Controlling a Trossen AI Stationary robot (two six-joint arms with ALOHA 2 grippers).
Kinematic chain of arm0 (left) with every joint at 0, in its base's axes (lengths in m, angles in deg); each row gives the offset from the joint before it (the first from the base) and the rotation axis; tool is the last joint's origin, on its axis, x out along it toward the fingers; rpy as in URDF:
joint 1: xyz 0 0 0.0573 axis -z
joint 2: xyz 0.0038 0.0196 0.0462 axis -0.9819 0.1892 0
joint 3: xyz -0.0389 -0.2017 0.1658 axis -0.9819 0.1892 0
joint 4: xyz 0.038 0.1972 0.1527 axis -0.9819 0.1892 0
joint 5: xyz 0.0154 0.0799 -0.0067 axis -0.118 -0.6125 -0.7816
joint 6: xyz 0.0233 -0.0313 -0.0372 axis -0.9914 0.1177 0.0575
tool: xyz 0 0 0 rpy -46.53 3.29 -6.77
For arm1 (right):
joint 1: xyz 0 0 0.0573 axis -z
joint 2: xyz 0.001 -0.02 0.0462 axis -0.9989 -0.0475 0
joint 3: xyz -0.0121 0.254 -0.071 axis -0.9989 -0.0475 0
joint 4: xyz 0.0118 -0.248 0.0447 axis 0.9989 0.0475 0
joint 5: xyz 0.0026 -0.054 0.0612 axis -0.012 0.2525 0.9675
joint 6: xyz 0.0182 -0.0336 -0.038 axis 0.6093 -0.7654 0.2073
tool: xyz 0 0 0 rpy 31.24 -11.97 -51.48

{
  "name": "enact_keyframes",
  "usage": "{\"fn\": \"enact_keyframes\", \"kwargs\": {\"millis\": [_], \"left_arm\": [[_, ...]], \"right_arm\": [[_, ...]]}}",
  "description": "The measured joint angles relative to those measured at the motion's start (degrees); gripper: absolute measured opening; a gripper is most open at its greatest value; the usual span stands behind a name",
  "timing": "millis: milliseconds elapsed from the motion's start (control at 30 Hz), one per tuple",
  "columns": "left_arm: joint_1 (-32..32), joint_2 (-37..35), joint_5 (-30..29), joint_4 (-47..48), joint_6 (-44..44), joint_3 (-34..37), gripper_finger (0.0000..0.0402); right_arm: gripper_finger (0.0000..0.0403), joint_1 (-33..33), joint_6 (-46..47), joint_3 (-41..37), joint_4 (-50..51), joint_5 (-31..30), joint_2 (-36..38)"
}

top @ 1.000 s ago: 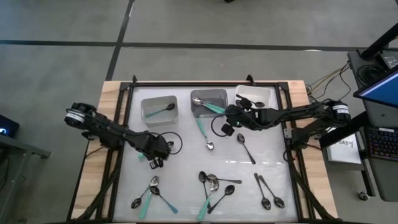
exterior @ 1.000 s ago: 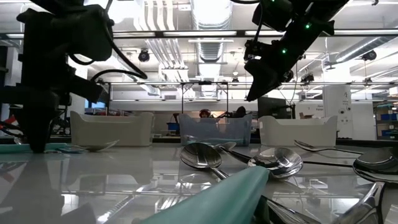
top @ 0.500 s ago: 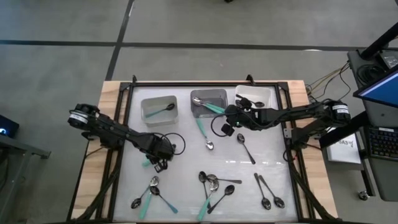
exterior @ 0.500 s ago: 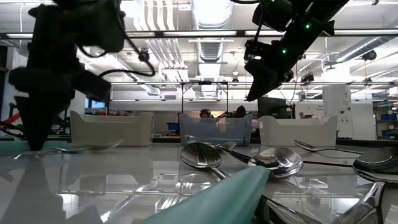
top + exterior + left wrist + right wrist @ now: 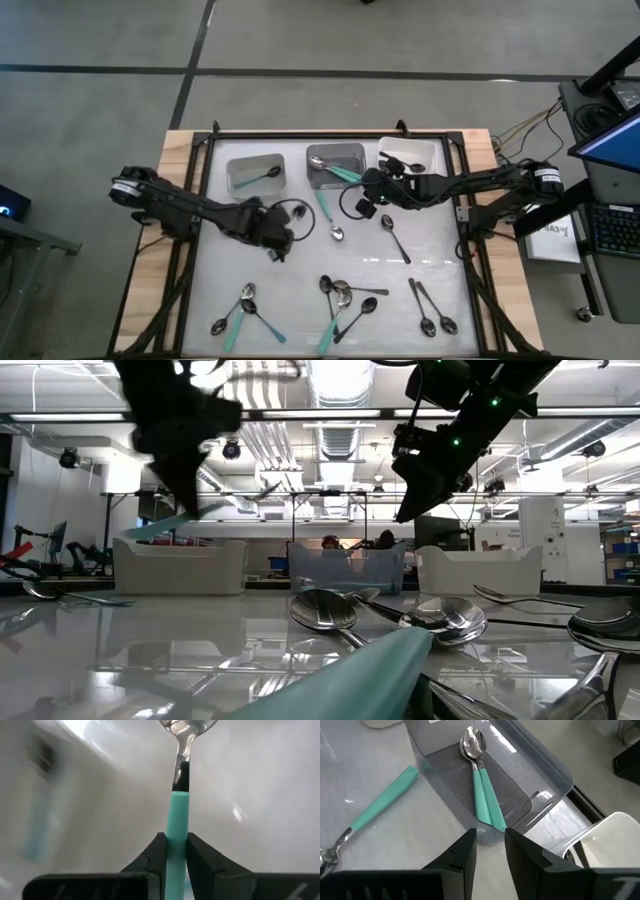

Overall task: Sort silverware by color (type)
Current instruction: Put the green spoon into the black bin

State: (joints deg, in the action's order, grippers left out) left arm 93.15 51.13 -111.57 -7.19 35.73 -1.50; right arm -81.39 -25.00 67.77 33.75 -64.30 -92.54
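Note:
My left gripper [image 5: 275,243] is over the table's left middle, shut on a teal-handled spoon [image 5: 180,795] whose silver bowl [image 5: 188,725] points away from the fingers. In the low view that spoon [image 5: 165,523] hangs in the air below the gripper. My right gripper [image 5: 490,845] is open and touches nothing; it hovers by the near edge of the grey middle bin [image 5: 335,165], where two teal-handled spoons [image 5: 482,795] lie. Another teal-handled spoon [image 5: 329,212] lies flat on the table beside that bin. Several silver, black and teal spoons [image 5: 345,295] lie near the table's near edge. My left gripper pinches the spoon's teal handle [image 5: 178,827] between its two fingers [image 5: 156,855], which lie along the handle. The handle's free end is hidden behind the fingers. The spoon is lifted clear of the table, and in the low view it slants, handle end [image 5: 140,530] lower.
The white left bin [image 5: 255,175] holds one teal-handled spoon, and the white right bin [image 5: 408,155] holds another spoon. A black spoon [image 5: 394,236] lies right of centre. Cables loop in the air by each gripper. A raised frame [image 5: 330,133] borders the table.
My left gripper has risen from the table and moved toward the right and far side, turning as it went. It has carried the teal-handled spoon up with it, so the spoon now hangs clear of the table. The right arm has kept still.

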Motion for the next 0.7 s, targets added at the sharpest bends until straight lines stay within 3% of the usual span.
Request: {"fn": "enact_keyframes", "kwargs": {"millis": [167, 267, 500, 700], "left_arm": [[-2.9, 0.0, -21.7, 0.0, -4.9, -4.8, 0.0035], [-6.5, 0.0, -29.3, 0.1, -5.2, -7.4, 0.0036], [-15.6, -0.1, -32.3, 0.0, -2.4, -11.0, 0.0036], [-18.2, -0.1, -32.2, -0.3, 2.2, -10.6, 0.0036]], "right_arm": [[0.0093, 0.0, 0.6, 0.0, -0.5, 2.5, 0.0], [0.0093, 0.0, -0.3, 0.0, -1.0, 2.6, 0.0], [0.0093, 0.0, 3.5, 0.0, -0.9, 5.2, 0.0], [0.0093, 0.0, 4.8, 0.0, -0.9, 6.0, 0.0]]}}
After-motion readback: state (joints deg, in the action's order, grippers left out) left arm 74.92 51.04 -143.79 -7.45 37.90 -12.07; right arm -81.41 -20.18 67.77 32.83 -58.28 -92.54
